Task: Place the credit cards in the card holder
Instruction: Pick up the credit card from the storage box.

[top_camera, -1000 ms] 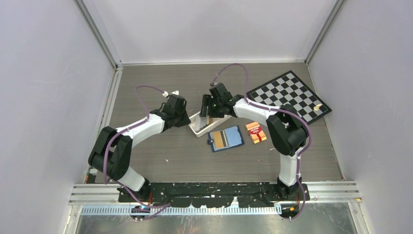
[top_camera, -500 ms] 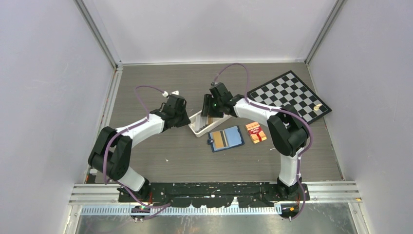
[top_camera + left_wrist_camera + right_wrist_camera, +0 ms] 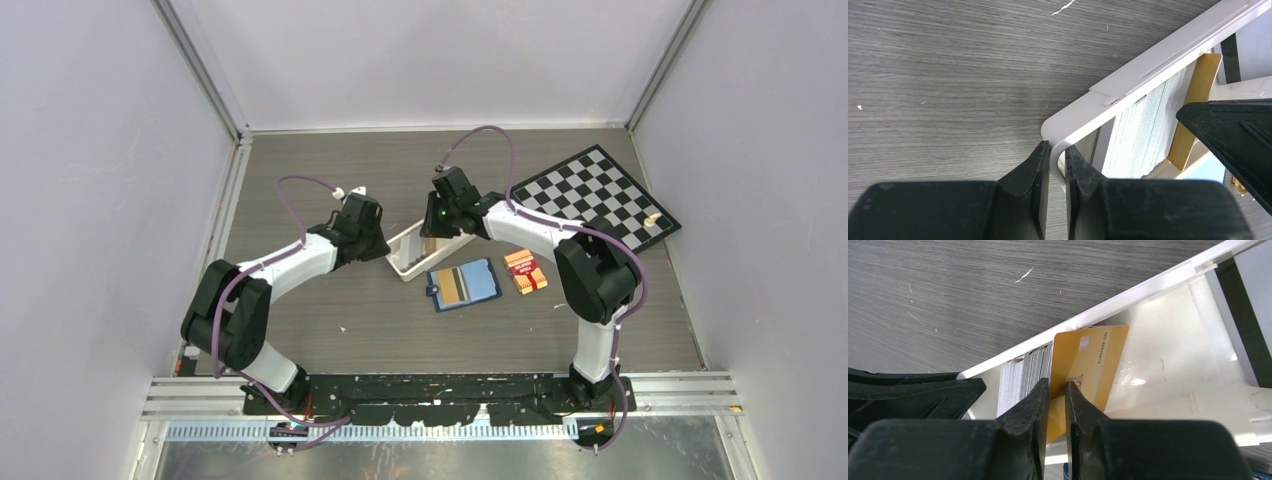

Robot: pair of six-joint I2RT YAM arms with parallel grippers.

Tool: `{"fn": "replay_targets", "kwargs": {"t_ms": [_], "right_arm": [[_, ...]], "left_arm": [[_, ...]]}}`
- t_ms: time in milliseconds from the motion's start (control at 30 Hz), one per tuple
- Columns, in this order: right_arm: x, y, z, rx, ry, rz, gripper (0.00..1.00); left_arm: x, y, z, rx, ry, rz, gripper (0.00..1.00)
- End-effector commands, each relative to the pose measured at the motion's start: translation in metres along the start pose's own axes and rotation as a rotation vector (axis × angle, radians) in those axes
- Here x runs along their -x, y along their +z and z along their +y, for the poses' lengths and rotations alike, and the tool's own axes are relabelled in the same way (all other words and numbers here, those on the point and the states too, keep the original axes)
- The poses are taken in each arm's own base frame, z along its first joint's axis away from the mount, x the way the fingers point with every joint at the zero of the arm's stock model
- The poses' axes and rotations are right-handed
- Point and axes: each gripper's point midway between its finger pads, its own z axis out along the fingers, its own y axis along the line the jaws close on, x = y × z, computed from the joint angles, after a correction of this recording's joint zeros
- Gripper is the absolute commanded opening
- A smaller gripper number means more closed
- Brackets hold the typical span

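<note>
Mid-frame, a white tray (image 3: 408, 268) lies slantwise on the grey bench (image 3: 330, 300). The left pincer (image 3: 387, 252) meets its left end; the right pincer (image 3: 432, 236) dips over a tan card (image 3: 431, 245) in it. Just below lies the open card holder (image 3: 480, 283), a red-orange pack (image 3: 525, 271) beside it, a chessboard (image 3: 595, 195) at upper right.

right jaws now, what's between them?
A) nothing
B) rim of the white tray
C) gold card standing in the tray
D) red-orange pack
C: in the right wrist view the right jaws are closed on the gold card, which stands on edge in the white tray at the end of the stack of pale cards.
</note>
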Motion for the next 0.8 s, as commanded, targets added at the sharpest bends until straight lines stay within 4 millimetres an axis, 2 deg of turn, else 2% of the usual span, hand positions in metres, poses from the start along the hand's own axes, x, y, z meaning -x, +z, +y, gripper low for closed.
{"fn": "replay_targets", "kwargs": {"t_ms": [0,167,300,400,467,633,767], "right_arm": [[0.013,-0.012,0.033,0.102,-0.013,-0.042,0.16],[0.017,-0.026,0.026,0.047,-0.033,-0.054,0.11],[0.021,-0.037,0.008,-0.054,-0.057,-0.076,0.02],[0.024,-0.045,-0.002,-0.104,-0.074,-0.094,0.01],[0.028,-0.052,-0.004,-0.117,-0.083,-0.113,0.00],[0.042,-0.082,0.005,-0.082,-0.117,-0.177,0.01],[0.049,-0.116,0.024,0.021,-0.143,-0.228,0.01]], "left_arm": [[0.015,-0.013,-0.023,-0.090,0.019,-0.043,0.09],[0.018,-0.016,-0.021,-0.080,0.027,-0.056,0.09],[0.020,-0.019,-0.019,-0.073,0.041,-0.067,0.13],[0.021,-0.022,-0.020,-0.077,0.057,-0.072,0.26],[0.024,-0.025,-0.019,-0.075,0.069,-0.080,0.41],[0.036,-0.042,-0.014,-0.048,0.115,-0.129,0.68],[0.045,-0.065,-0.020,-0.082,0.182,-0.158,0.74]]}}
